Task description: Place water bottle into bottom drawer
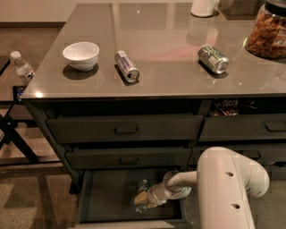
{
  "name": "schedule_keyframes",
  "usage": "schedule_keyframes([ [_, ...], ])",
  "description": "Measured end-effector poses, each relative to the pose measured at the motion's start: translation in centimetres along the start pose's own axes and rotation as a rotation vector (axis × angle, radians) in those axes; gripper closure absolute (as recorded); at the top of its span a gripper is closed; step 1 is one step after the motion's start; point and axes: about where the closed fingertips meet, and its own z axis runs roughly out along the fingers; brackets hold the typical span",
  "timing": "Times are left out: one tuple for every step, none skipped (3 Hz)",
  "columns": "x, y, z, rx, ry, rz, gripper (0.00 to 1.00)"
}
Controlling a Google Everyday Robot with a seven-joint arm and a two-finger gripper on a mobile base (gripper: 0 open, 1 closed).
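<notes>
The bottom drawer point(107, 201) is pulled out under the two closed wide drawers, dark grey with a flat floor. My white arm reaches down into it from the right. My gripper point(142, 201) is low inside the drawer, right of its middle. The water bottle point(142, 188) shows as a clear, pale shape at the gripper's tip, held between its fingers; most of it is hidden by the gripper and the shadow.
On the table top point(170, 40) stand a white bowl point(81, 55), two metal cans lying down point(126, 65) point(212, 58), a snack jar point(269, 29) and a white container point(203, 7). A small white-capped bottle point(22, 67) stands on a folding stand at the left.
</notes>
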Motion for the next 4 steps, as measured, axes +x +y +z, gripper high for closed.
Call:
schedule_keyframes([
  [-0.6, -0.3, 0.8, 0.009, -0.021, 0.013, 1.00],
  [-1.1, -0.2, 1.6, 0.017, -0.037, 0.014, 1.00],
  [-1.5, -0.2, 2.7, 0.032, -0.053, 0.017, 1.00],
  [-1.6, -0.3, 3.5, 0.044, -0.068, 0.029, 1.00],
])
